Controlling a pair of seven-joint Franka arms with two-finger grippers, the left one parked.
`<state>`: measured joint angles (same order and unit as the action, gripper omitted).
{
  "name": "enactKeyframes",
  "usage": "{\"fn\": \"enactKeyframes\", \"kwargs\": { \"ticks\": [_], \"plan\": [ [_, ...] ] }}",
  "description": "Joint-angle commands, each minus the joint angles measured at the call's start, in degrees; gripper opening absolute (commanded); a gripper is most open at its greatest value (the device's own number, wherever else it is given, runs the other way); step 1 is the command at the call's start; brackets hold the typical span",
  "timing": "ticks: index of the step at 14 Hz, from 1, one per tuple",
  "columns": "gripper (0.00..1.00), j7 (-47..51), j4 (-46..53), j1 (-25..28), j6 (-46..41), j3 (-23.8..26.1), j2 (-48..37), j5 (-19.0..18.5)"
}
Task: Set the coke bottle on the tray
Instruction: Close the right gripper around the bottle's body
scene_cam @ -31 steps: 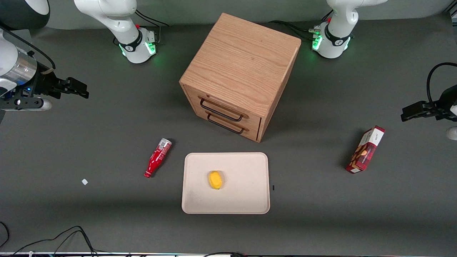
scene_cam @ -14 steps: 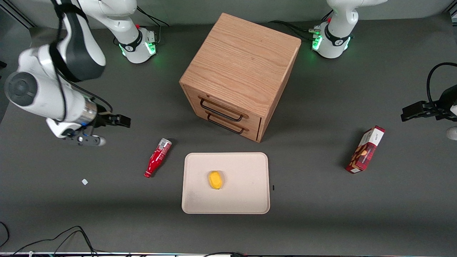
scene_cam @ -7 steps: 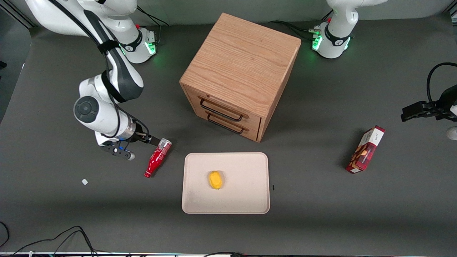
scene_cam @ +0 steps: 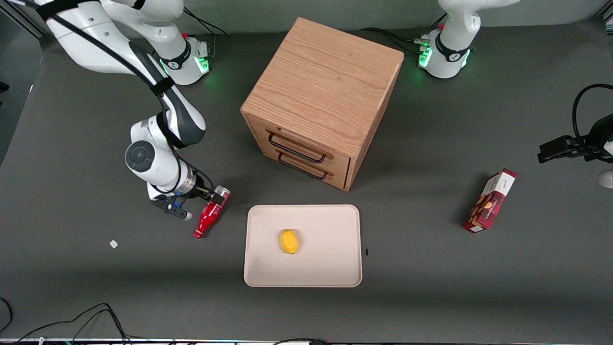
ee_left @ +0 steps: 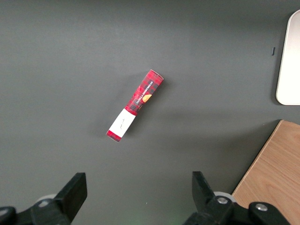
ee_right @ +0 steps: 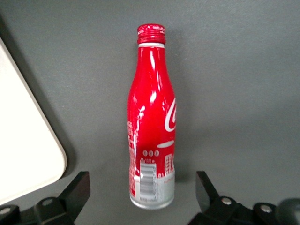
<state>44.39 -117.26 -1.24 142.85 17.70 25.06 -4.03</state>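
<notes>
Nearest the front camera we see the tray, flat on the table with a small yellow object lying near its middle. The tray sits just beside our gripper, a little nearer the camera than it and toward the parked arm's end; in the right wrist view one rounded corner of the tray shows close to the bottle without touching it.

Next comes the coke bottle, lying on its side on the table, beside the tray and apart from it. Its red cap end points toward the front camera and its silvery base end points away, toward our gripper, which is low over that base end. In the right wrist view the coke bottle lies lengthwise between the two fingers, with the base between the fingertips and the cap stretching away from the gripper. The fingers are spread wide, with clear table showing between each one and the bottle's sides, so we are gripping nothing and neither finger touches the bottle.

A small white scrap lies on the table apart from the gripper.

Farther off stands the wooden drawer cabinet, its two handled drawers shut. The red snack box lies well away from us, toward the parked arm's end of the table.
</notes>
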Motion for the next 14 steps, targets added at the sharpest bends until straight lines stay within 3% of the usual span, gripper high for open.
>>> {"fn": "enactKeyframes", "kwargs": {
  "ticks": [1, 4, 13, 14],
  "plan": [
    [1.00, 4.3, 0.4, 0.3, 2.9, -0.4, 2.4, -4.2],
    [1.00, 8.2, 0.6, 0.2, 6.4, -0.6, 5.9, -9.1],
    [0.99, 8.5, 1.2, 0.2, 8.8, -0.7, 8.2, -9.9],
    [0.76, 8.5, 1.2, 0.2, 8.8, -0.7, 8.2, -9.9]
  ]
}}
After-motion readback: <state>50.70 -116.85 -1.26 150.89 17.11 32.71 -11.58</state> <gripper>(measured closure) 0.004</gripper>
